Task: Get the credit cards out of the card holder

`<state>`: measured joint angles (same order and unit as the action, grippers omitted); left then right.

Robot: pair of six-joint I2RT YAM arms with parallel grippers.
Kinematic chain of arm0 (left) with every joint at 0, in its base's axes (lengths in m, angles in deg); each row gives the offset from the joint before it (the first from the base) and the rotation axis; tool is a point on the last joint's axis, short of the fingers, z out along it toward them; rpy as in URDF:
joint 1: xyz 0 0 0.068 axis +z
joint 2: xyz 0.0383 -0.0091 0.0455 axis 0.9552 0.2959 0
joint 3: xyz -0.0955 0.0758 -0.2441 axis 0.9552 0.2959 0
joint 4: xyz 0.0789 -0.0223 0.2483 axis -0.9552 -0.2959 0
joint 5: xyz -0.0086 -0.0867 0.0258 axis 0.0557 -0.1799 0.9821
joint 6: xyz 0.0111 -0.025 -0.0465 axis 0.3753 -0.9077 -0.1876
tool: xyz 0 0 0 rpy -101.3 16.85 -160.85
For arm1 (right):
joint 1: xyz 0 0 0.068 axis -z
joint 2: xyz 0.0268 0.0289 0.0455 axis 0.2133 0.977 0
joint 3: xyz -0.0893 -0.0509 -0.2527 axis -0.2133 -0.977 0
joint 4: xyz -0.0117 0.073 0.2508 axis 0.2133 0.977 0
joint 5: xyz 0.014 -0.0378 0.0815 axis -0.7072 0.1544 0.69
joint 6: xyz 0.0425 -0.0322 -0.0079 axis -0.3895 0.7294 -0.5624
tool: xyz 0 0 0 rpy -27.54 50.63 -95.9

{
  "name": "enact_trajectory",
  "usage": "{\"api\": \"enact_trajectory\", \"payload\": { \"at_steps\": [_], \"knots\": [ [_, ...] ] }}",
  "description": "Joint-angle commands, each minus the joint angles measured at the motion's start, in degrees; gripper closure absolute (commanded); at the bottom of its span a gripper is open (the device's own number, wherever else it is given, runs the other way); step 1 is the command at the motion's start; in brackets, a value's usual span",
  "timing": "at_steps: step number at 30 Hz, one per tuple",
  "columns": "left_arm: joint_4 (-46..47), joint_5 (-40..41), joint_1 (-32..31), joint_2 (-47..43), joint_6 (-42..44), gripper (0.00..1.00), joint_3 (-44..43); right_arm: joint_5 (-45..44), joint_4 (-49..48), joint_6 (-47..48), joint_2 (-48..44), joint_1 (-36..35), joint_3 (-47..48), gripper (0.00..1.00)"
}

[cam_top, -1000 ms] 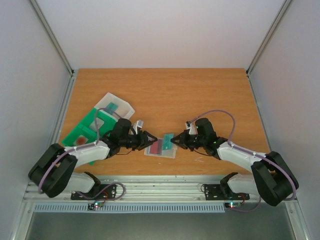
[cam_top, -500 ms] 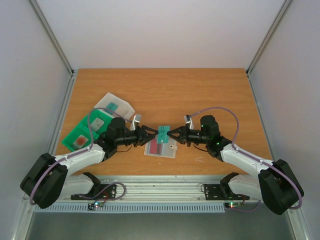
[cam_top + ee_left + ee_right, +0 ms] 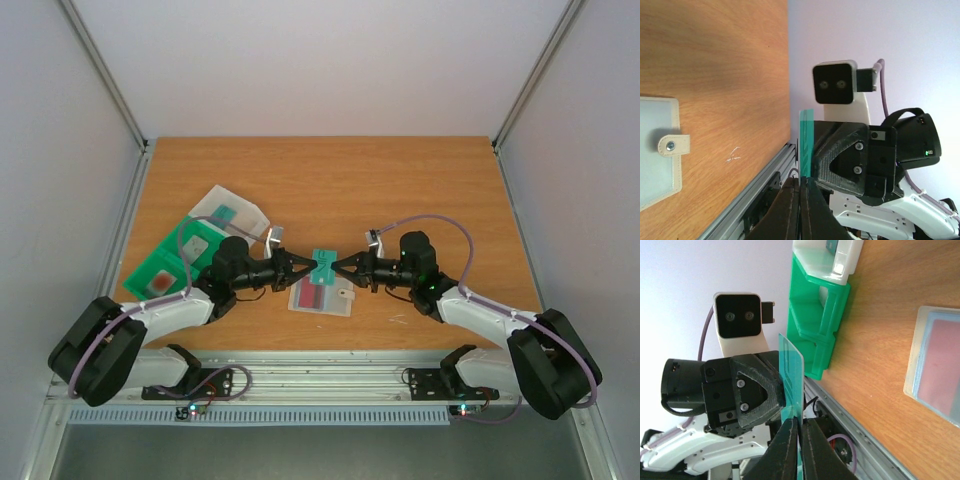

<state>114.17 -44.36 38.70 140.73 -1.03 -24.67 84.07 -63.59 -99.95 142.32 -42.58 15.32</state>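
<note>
A teal credit card [image 3: 325, 264] is held flat in the air between my two grippers. My left gripper [image 3: 313, 266] is shut on its left edge and my right gripper [image 3: 337, 266] is shut on its right edge. In the left wrist view the teal card [image 3: 806, 142] shows edge-on, sticking out of my shut left gripper [image 3: 803, 181]. The right wrist view shows the card [image 3: 791, 382] pinched in my right gripper [image 3: 801, 421]. The card holder [image 3: 322, 297] lies flat on the table just below them, with a red card [image 3: 316, 293] inside it and its tab [image 3: 674, 145] lying flat.
A green compartmented tray [image 3: 165, 262] lies at the left, with a clear plastic box [image 3: 230, 212] resting on its far end. The metal rail [image 3: 320, 365] runs along the table's near edge, close to the card holder.
My right gripper lifted the teal card up off the card holder. My left gripper came in from the left, open, and has now shut on the card's other edge.
</note>
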Motion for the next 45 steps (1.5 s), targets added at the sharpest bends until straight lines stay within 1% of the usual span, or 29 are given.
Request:
{"api": "enact_trajectory", "payload": {
  "at_steps": [1,4,6,9,11,15,18,21,24,26,29,33,36,38,39,41,43,45],
  "knots": [
    [6.29,-2.4,-0.54,0.8,0.16,0.99,0.88,2.95,-2.69,1.62,-0.44,-0.84,0.33,0.91],
    [4.75,-4.55,-0.54,0.59,2.42,1.0,0.39,3.32,-0.04,3.65,-1.87,-0.85,0.98,0.78],
    [1.49,-6.79,-0.54,0.51,5.48,1.0,-0.43,3.79,4.03,7.03,-3.29,-0.85,2.33,0.68],
    [-3.52,-8.35,-0.54,-0.45,9.68,1.0,-0.62,3.45,16.77,15.81,-5.68,-0.7,6.18,0.56],
    [-5.43,-9.55,-0.5,-1.08,12.4,1.0,-0.66,2.92,25.6,22.48,-7.55,-0.68,9.28,0.51],
    [-6.38,-13.02,-0.54,-2.28,14.12,0.99,-1.11,1.17,44.29,34.87,-9.24,-0.65,16.3,0.42],
    [-8.85,-15.09,-0.53,-4.14,15.77,1.0,-1.6,-0.26,52.19,40.44,-9.66,-0.68,20.26,0.4],
    [-12.85,-17.28,-0.5,-6.06,17.81,1.0,-2.92,2.16,56.66,43.75,-8.83,-0.72,23.15,0.39],
    [-19.18,-18.37,-0.54,-8.54,21.04,1.0,-4.6,5.51,59.52,45.8,-7.52,-0.76,25.49,0.44],
    [-24.46,-18.87,-0.5,-9.98,23.97,0.99,-5.89,7.06,60.08,47.11,-6.96,-0.71,26.23,0.47],
    [-27.08,-20.45,-0.52,-11.05,27.26,1.0,-6.63,8.09,60.18,47.14,-6.03,-0.76,26.7,0.49],
    [-27.06,-22.51,-0.54,-11.21,27.65,1.0,-7.09,9.57,60.15,47.58,-4.56,-0.8,27.28,0.47],
    [-26.2,-22.92,-0.54,-11.21,27.61,1.0,-7.04,11.7,59.78,47.49,-2.95,-1.22,27.87,0.47],
    [-23.29,-23.4,-0.54,-11.18,26.81,0.99,-6.55,12.31,59.81,47.64,-2.26,-1.86,28.17,0.51],
    [-19.86,-24.23,-0.54,-11.18,25.55,1.0,-5.98,12.17,59.84,47.67,-1.98,-2.17,28.17,0.55],
    [-13.95,-25.39,-0.54,-11.09,21.54,1.0,-4.59,11.95,59.74,47.65,-1.78,-2.49,28.03,0.6],
    [-12.11,-25.78,-0.54,-11.11,19.43,1.0,-4.4,11.81,59.67,47.58,-1.44,-2.73,28.03,0.62],
    [-11.76,-25.69,-0.54,-11.16,19.14,1.0,-4.2,11.72,59.61,47.58,-1.2,-3.06,28.18,0.63]
  ]
}}
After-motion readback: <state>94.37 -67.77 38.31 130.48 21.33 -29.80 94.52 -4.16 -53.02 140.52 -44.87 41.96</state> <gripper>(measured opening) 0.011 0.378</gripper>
